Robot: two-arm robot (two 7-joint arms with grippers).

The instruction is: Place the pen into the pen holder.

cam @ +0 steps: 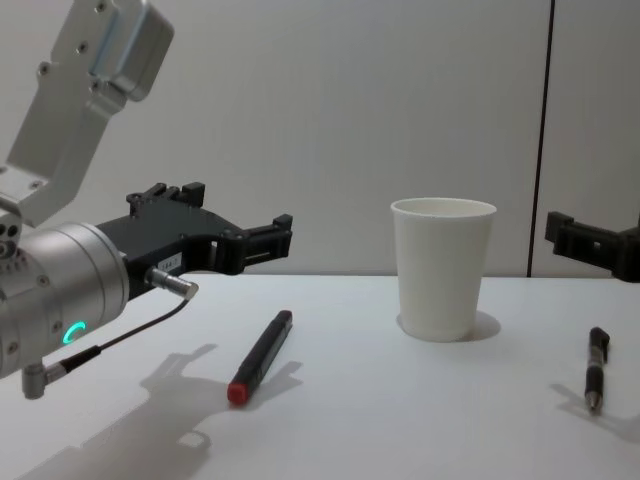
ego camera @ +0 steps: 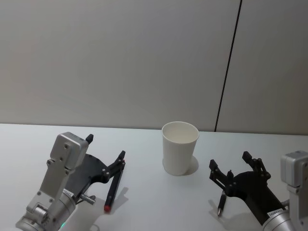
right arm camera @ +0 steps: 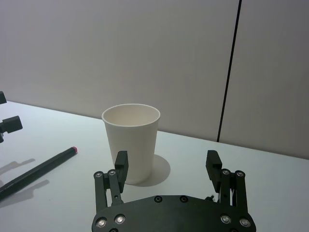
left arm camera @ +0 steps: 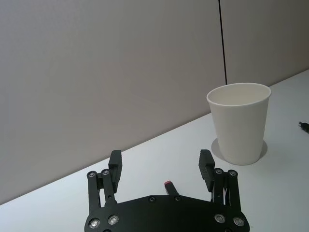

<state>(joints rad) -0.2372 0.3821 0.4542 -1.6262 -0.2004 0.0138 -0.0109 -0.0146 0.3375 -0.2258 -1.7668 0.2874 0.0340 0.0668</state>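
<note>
on table [ego camera: 144,207], red-tipped black pen [ego camera: 113,188], plain black pen [ego camera: 222,204] outside white paper cup [ego camera: 179,149]; left gripper [ego camera: 106,146], right gripper [ego camera: 229,160] spread, empty; placing undone.

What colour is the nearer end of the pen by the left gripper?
Red; the pen shows best in chest view.

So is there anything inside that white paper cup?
Nothing shows: the paper cup is bare white inside near the top, with no pen above its rim. Its wall hides the bottom. The red-tipped pen and the other pen lie outside.
</note>
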